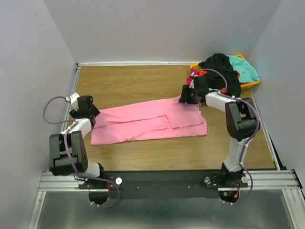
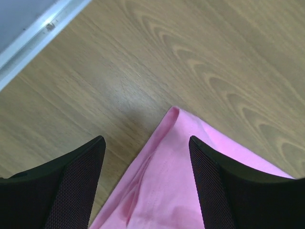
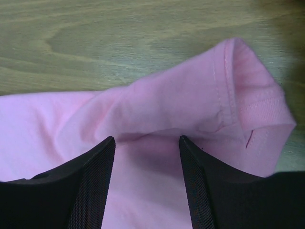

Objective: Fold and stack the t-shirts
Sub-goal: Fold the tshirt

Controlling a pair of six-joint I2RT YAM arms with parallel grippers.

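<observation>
A large bright pink t-shirt (image 1: 147, 123) lies folded lengthwise across the wooden table. My left gripper (image 1: 93, 114) is open over its left corner; the left wrist view shows the pink corner (image 2: 176, 162) lying between the fingers (image 2: 76, 186). My right gripper (image 1: 187, 99) is open over the shirt's far right end; in the right wrist view a hemmed pink fold (image 3: 200, 105) lies just beyond the fingers (image 3: 90, 191). More t-shirts, black (image 1: 220, 67), teal (image 1: 245, 69), orange-red and magenta, are heaped at the back right.
A yellow bin (image 1: 250, 85) under the heap stands at the back right corner. White walls close the table on three sides. A metal rail (image 2: 38, 33) runs along the table's left edge.
</observation>
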